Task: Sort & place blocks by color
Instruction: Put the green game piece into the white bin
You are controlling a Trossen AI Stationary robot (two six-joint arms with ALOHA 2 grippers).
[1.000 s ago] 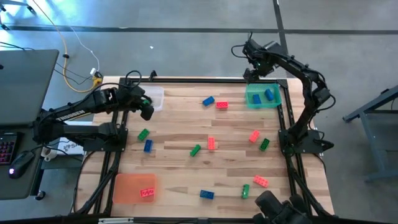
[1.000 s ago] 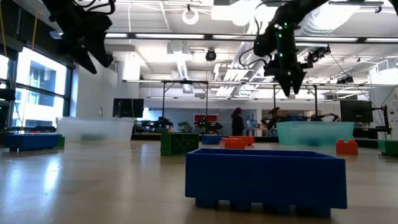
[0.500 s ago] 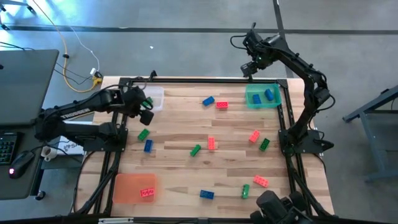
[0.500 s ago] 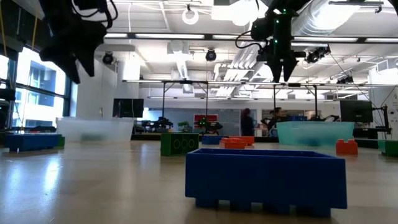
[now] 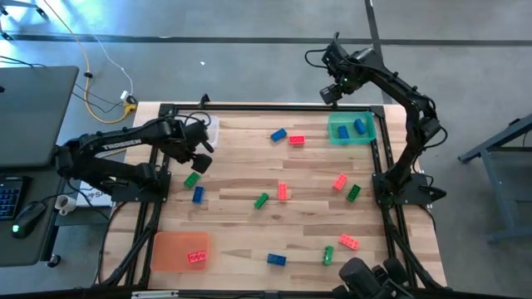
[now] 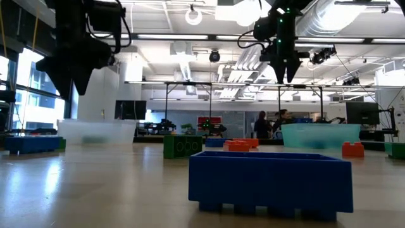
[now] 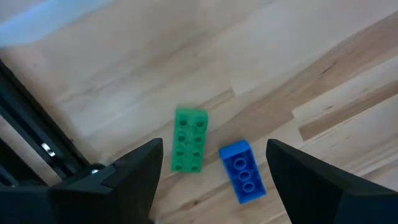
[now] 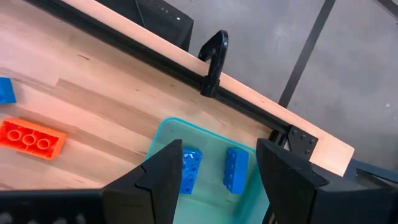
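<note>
High view: held three trays on the wooden tabletop. Green tray at the far right corner, carrying two blue blocks side by side; seen likewise in the right wrist view, both bricks lying inside the teal wall. Orange tray at the near left corner, carrying one red block. Clear tray at the far left, partly hidden by the left arm; contents not discernible.

Loose on the boards: a blue block touching or just beside a red block near the green tray; a green block with a blue block just beside it on the left; a green and a red in the middle; a red and a green toward the right; a blue, a green and a red along the near edge.

Left gripper hung over the left side, above the green block and blue block, fingers spread wide, holding nothing. Right gripper hung beyond the far edge, near the green tray, fingers partly open, likewise holding nothing.
</note>
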